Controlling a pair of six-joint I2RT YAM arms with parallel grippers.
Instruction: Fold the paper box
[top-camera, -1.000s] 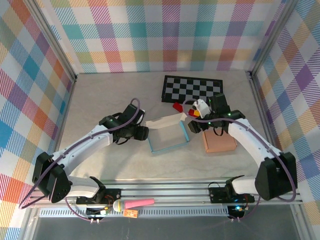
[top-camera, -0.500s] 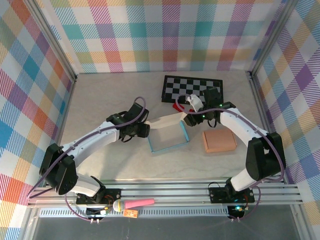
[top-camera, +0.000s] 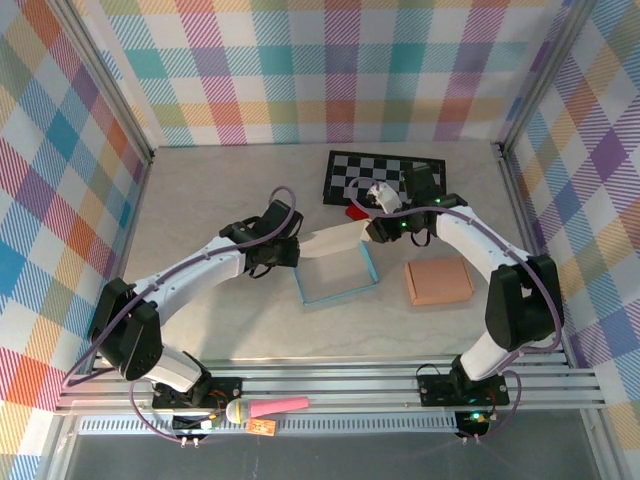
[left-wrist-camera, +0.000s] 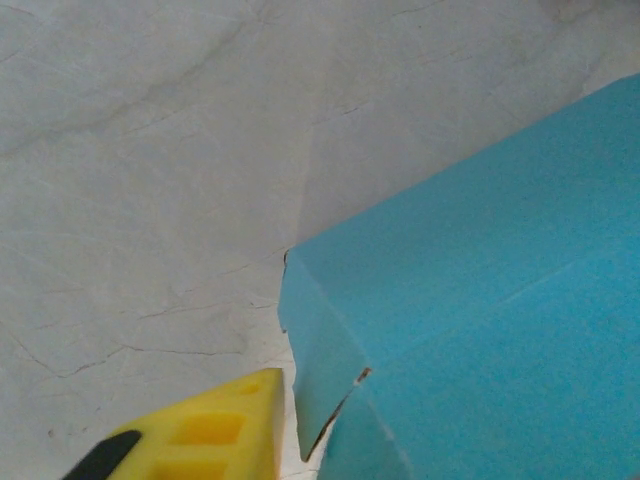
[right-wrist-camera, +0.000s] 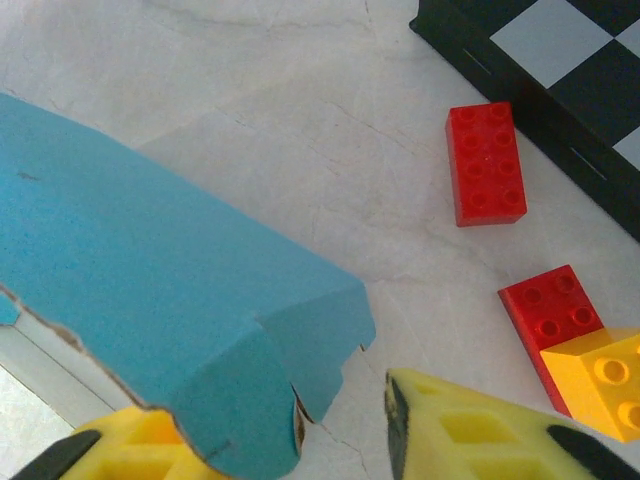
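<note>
Plaid walls (top-camera: 300, 70) in pastel pink, teal, yellow and purple close in the back and both sides, joined at the corners by slanting aluminium posts (top-camera: 112, 88). The counter (top-camera: 220, 180) is pale grey with faint marble-like veins and cracks, evenly lit. A ribbed aluminium rail (top-camera: 350, 383) runs along its near edge.

We record bright, even, diffuse light from overhead in the top view; the arms (top-camera: 190, 275) cast only faint, soft shadows on the table (top-camera: 200, 200). Both wrist views are sharp on the marbled surface. The paper box (right-wrist-camera: 150, 290) throws a pale shadow beside it; the yellow fingertips (right-wrist-camera: 470, 430) at the lower edge read slightly soft.
</note>
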